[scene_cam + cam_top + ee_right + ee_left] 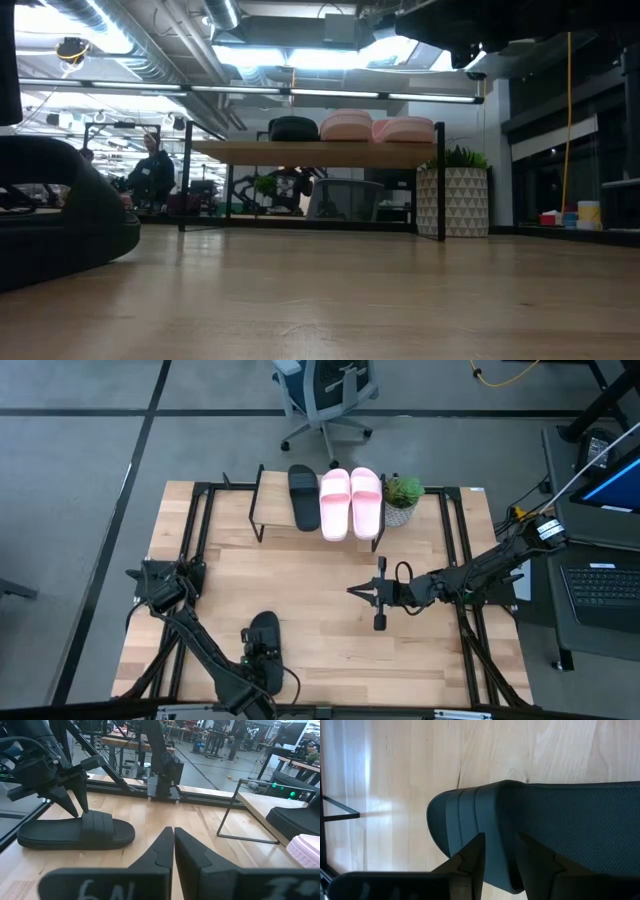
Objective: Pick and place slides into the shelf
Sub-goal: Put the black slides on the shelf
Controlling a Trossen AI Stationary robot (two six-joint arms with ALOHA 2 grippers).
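Slides: three sit on the shelf (pixel 270 500) at the far side, but the last black slide (pixel 265 635) lies near on the desk, and the open left claw (pixel 262 652) astride its strap could slip off.

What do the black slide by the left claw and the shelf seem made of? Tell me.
Black slide: matte moulded foam or rubber by its look, one piece, with a fine dimpled footbed. Shelf: pale wood-grain plank, possibly laminate, on thin black rods that look like metal. The left claw is on the slide's strap.
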